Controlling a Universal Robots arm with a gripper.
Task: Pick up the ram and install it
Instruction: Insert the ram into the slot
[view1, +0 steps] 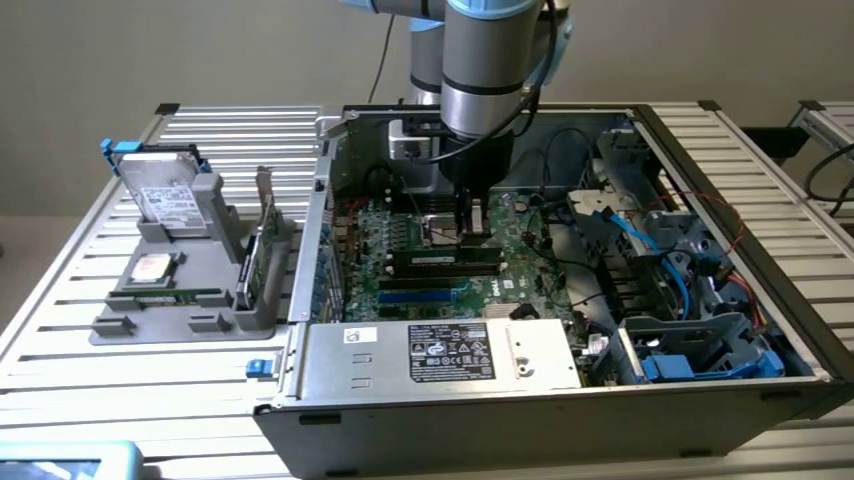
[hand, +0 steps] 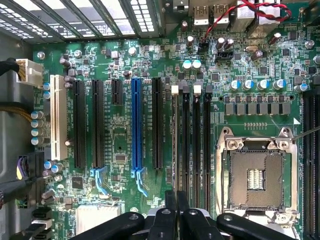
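Fingers (hand: 170, 206) of my gripper (hand: 176, 194) are pressed together, low inside the open computer case (view1: 747, 330), above the black memory slots (hand: 186, 145) of the motherboard (hand: 120, 145). A green ram (view1: 171, 297) lies flat on the grey holder (view1: 134, 325), outside the case, near the bench's (view1: 54, 345) edge at the exterior view's left.

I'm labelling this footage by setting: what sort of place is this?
Likely a robotics lab bench for computer assembly: an open computer case lies on a slatted aluminium table, a robot arm reaches into it, and a grey fixture beside it holds parts.
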